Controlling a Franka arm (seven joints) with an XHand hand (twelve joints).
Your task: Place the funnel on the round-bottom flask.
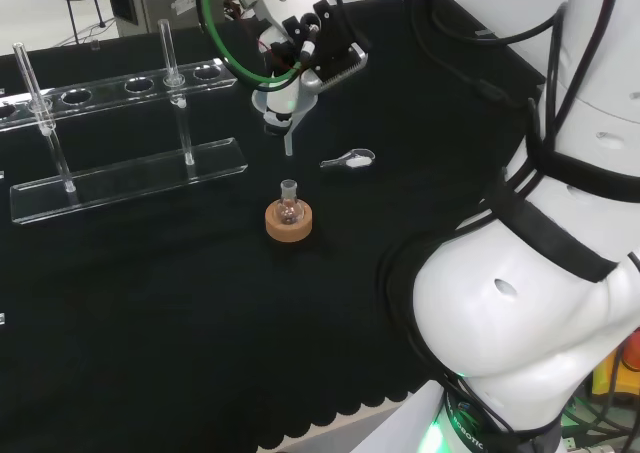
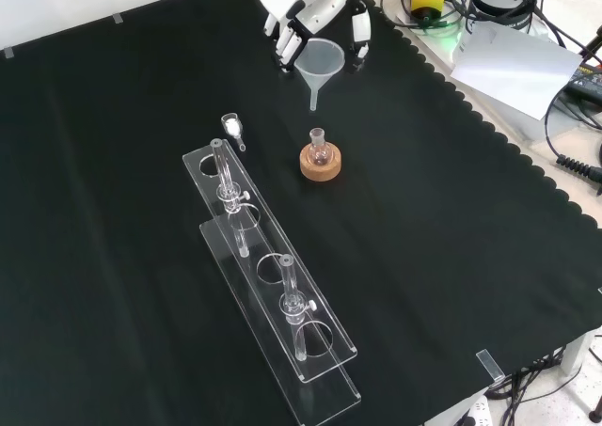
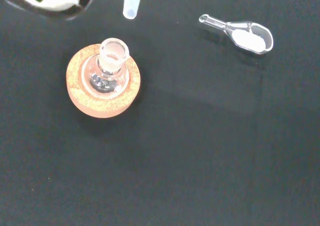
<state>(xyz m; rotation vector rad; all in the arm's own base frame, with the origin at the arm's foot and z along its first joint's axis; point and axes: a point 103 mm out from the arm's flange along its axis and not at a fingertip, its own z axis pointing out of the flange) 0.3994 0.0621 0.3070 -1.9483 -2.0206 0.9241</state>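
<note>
My black and white hand (image 2: pixel 310 12), glossy hard plastic by its look, is curled round a translucent, smooth plastic funnel (image 2: pixel 320 64). Under me lies the matt black cloth (image 2: pixel 451 257), finely woven and dull. The small round-bottom flask (image 3: pixel 107 71) is clear, shiny glass, seated in a tan cork ring (image 3: pixel 82 99) with a grainy, rough face. The long clear rack (image 2: pixel 282 304) looks like polished acrylic. A small clear plastic scoop (image 3: pixel 245 34) gleams.

Tan cork ring (image 2: pixel 320 163), clear flask (image 2: pixel 318 145), translucent white funnel (image 2: pixel 320 61), black cloth (image 2: pixel 451 257)
</note>
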